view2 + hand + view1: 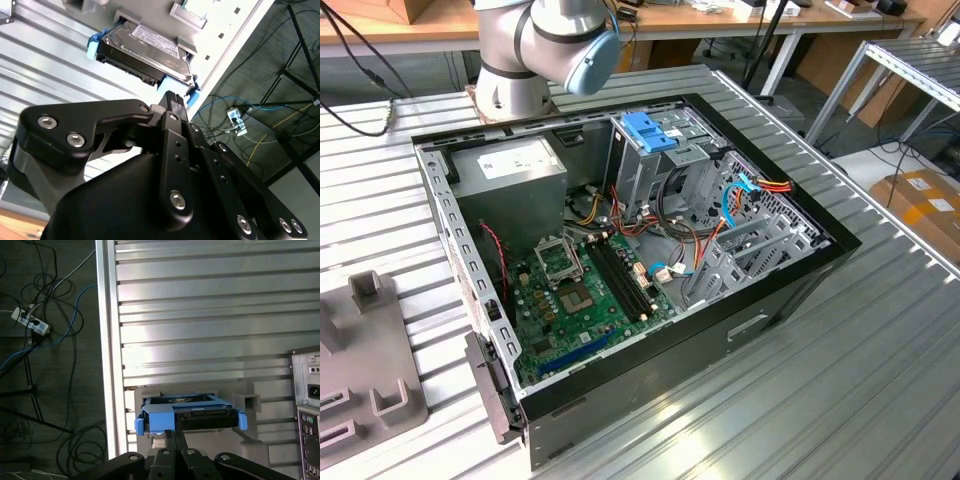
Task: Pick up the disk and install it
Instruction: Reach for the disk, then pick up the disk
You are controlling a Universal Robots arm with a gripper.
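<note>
Here, ribbed aluminium table (pixel 200 315), disk (pixel 190 412) in grey holder (pixel 250 402), end effector (pixel 170 435) pinched closed (cables (pixel 50 330) on floor (pixel 65 395)).

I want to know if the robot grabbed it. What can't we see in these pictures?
- Second wrist view: the gripper covers the near end of the disk, so whether they touch there is hidden.
- First wrist view: the grey holder hides the disk's underside.
- Exterior view: the arm is cut off by the top edge.
</note>
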